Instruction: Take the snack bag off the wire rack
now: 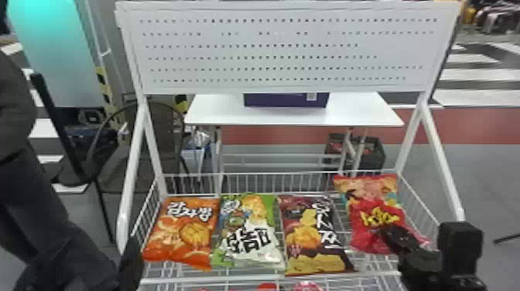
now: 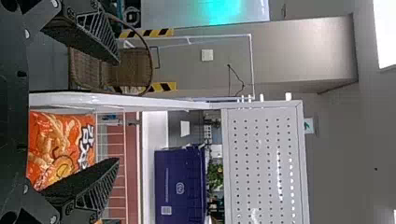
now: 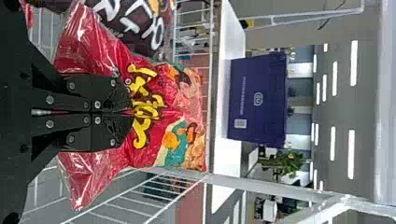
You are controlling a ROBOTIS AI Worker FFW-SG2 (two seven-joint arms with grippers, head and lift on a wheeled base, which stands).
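On the right side of the wire rack (image 1: 271,276), my right gripper (image 1: 398,238) is shut on the red snack bag (image 1: 371,218). In the right wrist view, the right gripper (image 3: 128,113) pinches the middle of the red bag (image 3: 154,88), and the plastic puckers around its fingertips. Behind it in the head view, the bag's upper part leans toward the rack's back right corner. My left gripper (image 1: 131,263) is at the rack's front left corner; in the left wrist view the left gripper (image 2: 116,109) has its fingers wide apart with nothing between them.
Three other bags lie in a row on the rack: orange (image 1: 182,232), green and white (image 1: 249,232), and dark purple (image 1: 313,236). White slanted posts (image 1: 441,162) flank the basket, a perforated panel (image 1: 286,54) stands above, and a white table (image 1: 360,112) is behind.
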